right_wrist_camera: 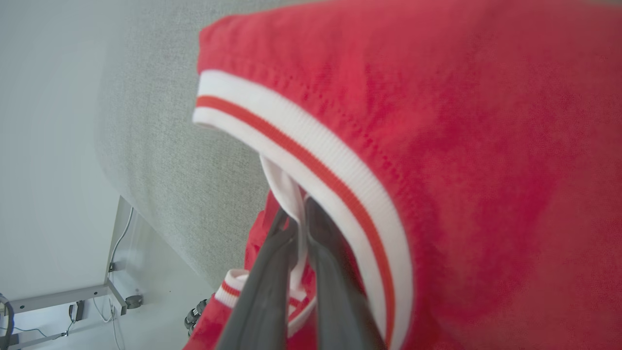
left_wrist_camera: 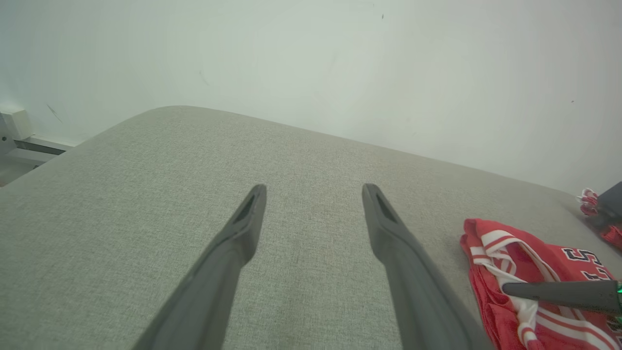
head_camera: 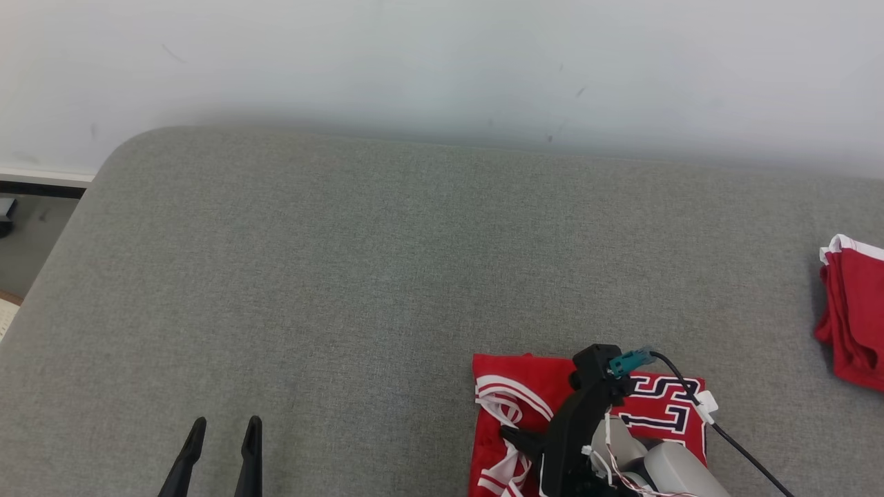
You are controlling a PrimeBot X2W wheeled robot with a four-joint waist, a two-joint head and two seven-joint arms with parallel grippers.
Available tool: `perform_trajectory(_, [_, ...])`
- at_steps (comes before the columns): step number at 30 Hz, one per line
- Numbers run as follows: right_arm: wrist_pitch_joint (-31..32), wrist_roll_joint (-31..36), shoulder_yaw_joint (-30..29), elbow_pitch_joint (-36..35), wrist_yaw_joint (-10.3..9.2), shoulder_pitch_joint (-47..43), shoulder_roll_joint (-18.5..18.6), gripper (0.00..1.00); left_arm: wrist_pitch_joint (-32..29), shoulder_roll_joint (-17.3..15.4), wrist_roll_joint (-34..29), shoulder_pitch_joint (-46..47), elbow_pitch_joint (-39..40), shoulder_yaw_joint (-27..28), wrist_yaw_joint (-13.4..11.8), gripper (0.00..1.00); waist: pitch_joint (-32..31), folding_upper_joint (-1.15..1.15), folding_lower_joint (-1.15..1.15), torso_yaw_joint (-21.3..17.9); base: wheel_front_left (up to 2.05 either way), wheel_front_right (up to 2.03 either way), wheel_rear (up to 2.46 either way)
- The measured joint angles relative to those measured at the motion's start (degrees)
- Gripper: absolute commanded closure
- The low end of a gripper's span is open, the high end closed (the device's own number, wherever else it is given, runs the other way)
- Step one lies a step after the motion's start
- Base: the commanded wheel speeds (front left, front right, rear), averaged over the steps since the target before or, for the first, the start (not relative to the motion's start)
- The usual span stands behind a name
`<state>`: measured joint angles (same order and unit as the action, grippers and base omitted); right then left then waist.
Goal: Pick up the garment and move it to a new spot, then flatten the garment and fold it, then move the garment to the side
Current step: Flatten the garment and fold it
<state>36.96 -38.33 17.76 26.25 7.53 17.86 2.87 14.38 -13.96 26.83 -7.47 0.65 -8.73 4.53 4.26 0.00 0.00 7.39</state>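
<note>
On a grey padded bench (head_camera: pixel 345 276), the right gripper (right_wrist_camera: pixel 297 218) pinches the seemingly folded red garment (head_camera: pixel 525 386) by its trim, the left gripper (head_camera: pixel 224 431) gapes empty, and moving it aside likely remains.

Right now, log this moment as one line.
left tool: open, empty | right tool: shut on red jersey trim | grey surface: second red garment at far right
</note>
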Motion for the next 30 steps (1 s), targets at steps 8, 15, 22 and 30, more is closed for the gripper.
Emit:
perform_trajectory(8, [-1.3,-1.1,2.0,2.6,0.01,1.4,0.0,0.0,0.1,0.1,0.1,0.5,-0.4,0.0,-0.1,0.0,-0.2,0.0,0.0,0.0,0.0,0.0,0.0])
perform_trajectory(15, [-2.3,-5.0,-0.5,-6.8,0.01,1.2,-0.1,0.0,0.2,0.1,0.1,0.4,-0.6,0.1,-0.5,0.0,-1.1,0.0,-0.01,-0.7,0.0,0.0,0.0])
perform_trajectory(22, [-0.6,4.2,-17.1,-22.7,0.0,-8.0,0.0,0.0,0.3,-0.1,0.3,-0.8,-0.3,0.5,-0.5,0.0,-2.5,0.0,-0.01,-1.9,0.0,0.0,0.0])
perform_trajectory(30, [-7.3,16.7,-27.3,-30.9,-0.08,-17.5,0.0,0.0,0.5,0.0,0.1,-1.9,-1.1,0.4,-1.0,0.0,-4.1,0.0,-0.01,-3.5,0.0,0.0,0.0])
